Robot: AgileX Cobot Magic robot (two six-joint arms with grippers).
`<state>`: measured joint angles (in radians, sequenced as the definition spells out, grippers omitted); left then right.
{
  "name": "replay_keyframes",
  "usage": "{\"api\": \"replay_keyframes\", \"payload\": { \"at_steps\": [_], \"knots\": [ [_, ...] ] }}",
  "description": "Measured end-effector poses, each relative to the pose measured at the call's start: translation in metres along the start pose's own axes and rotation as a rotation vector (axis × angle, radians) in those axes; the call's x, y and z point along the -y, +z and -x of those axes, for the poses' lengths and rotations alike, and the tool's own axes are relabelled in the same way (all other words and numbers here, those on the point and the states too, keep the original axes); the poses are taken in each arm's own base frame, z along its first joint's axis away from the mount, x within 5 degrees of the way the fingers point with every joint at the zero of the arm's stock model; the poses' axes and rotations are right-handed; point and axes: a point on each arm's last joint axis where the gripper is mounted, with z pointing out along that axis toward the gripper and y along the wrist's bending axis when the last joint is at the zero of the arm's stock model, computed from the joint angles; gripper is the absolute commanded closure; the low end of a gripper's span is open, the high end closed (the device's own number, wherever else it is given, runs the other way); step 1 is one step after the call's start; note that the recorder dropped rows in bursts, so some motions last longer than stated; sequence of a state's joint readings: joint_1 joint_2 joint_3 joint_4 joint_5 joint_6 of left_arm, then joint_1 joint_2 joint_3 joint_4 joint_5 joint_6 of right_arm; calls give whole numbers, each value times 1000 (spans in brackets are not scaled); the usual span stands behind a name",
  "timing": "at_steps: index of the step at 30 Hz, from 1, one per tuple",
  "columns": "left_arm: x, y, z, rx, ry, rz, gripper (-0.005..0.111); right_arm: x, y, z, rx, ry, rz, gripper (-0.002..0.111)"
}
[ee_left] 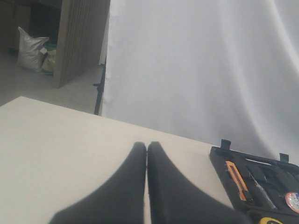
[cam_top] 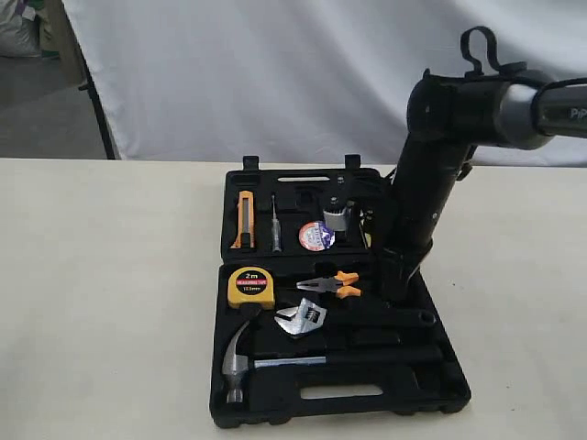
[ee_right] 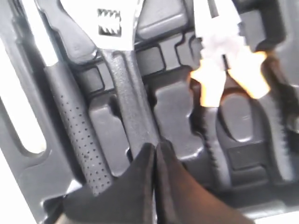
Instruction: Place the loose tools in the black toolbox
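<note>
My right gripper (ee_right: 154, 149) is pinched shut, empty, tips at the silver adjustable wrench (ee_right: 128, 107) (pressing it home, I reckon) in the near half of the black plastic toolbox (cam_top: 394, 410).

A: Tools, qty per kind?
B: 1 hammer (cam_top: 237, 362), 1 adj. wrench (cam_top: 303, 319), 1 pr of pliers (cam_top: 332, 286).
A: Tapes?
B: 2 kinds, 1 ea.: 1 tape measure (cam_top: 250, 287), 1 tape roll (cam_top: 315, 236).
A: Others?
B: 1 orange knife (cam_top: 244, 220), 1 thin screwdriver-type tool (cam_top: 275, 225), 1 silver cylindrical tool.
A: Cases, tables?
B: 1 toolbox (cam_top: 431, 390), 1 table (cam_top: 110, 302).
</note>
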<state>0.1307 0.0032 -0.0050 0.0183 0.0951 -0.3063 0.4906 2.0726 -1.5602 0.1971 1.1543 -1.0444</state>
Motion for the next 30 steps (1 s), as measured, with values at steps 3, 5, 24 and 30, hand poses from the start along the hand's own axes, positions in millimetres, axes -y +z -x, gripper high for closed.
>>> {"api": "replay_keyframes", "payload": {
  "at_steps": [3, 5, 24, 30],
  "knots": [
    [0, 0, 0, 0, 0, 0, 106, -3, -7, 2, 30, 8, 4, 108],
    [0, 0, 0, 0, 0, 0, 106, -5, -7, 3, 41, 6, 22, 108],
    [0, 0, 0, 0, 0, 0, 106, -17, 21, -3, -125, -45, 86, 108],
    [0, 0, 0, 0, 0, 0, 106, -4, 36, -16, -159, -13, 101, 108]
  ]
}}
